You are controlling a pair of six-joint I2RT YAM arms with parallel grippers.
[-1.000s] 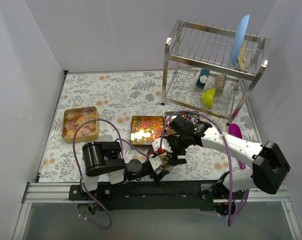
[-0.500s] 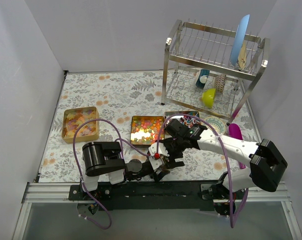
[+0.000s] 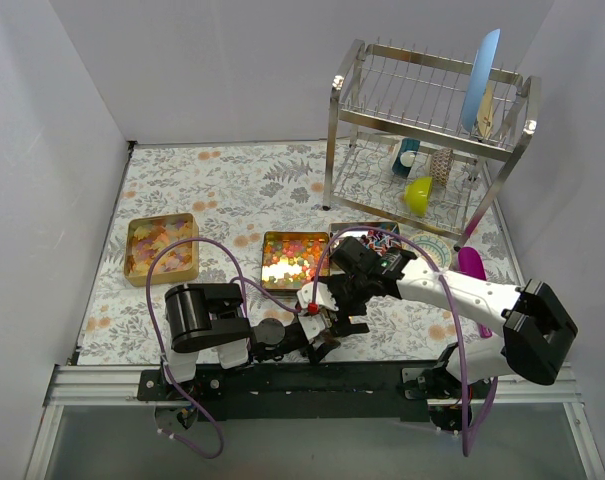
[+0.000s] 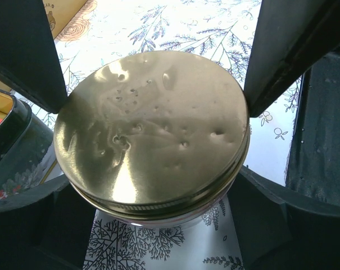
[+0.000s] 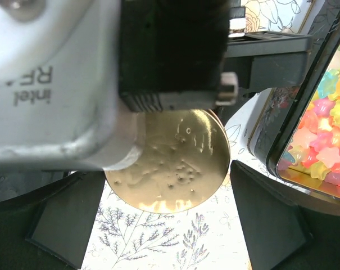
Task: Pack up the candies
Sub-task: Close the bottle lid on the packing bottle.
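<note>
Candies (image 3: 295, 258) in tins (image 3: 264, 262), axis untellable
Gold lid (image 4: 153, 126) caps the jar (image 4: 158, 220) pinched by left gripper (image 4: 153, 140); right gripper (image 5: 167, 225) spread above.

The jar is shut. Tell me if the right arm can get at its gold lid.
Probably yes: the right tool hangs open just over the lid, though the left wrist crowds one side.

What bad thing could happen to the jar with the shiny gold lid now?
The right jaws stand open around the gold lid, very close to the left wrist camera; the arms might bump. If the left jaws slip, the jar could tip toward the candy tray.
</note>
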